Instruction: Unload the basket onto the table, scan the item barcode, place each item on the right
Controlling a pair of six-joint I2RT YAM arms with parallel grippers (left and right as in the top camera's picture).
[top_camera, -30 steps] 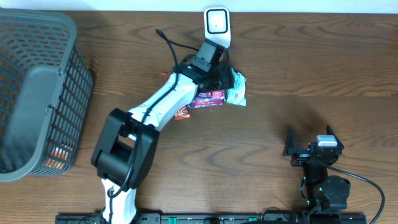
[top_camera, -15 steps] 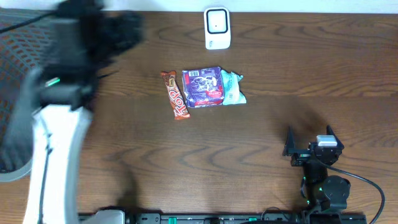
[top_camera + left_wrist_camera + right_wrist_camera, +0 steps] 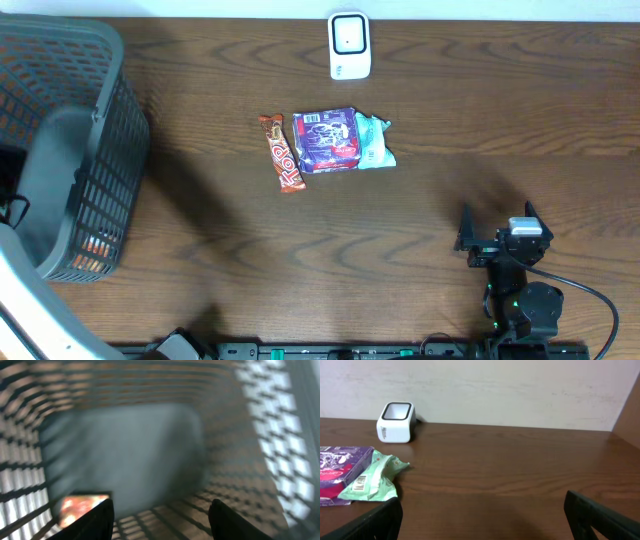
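The white scanner (image 3: 349, 45) stands at the table's far edge. In front of it lie three items: an orange-red candy bar (image 3: 283, 153), a purple pack (image 3: 327, 140) and a pale green pack (image 3: 374, 142). In the right wrist view the scanner (image 3: 396, 422), the purple pack (image 3: 340, 472) and the green pack (image 3: 370, 480), with a barcode label on it, lie far left. My right gripper (image 3: 497, 232) rests open near the front right, empty. My left gripper (image 3: 160, 522) hangs open over the grey basket (image 3: 125, 450), nothing between its fingers (image 3: 95, 522). An orange packet (image 3: 80, 507) lies in the basket.
The grey mesh basket (image 3: 110, 120) fills the left end of the table, with the orange packet (image 3: 95, 245) showing through its wall. My left arm (image 3: 20, 290) crosses the lower left corner. A pale wall rises behind the table.
My left arm has swung from the items by the scanner across to the left, over the basket. The three items now lie uncovered. The right arm has not moved.
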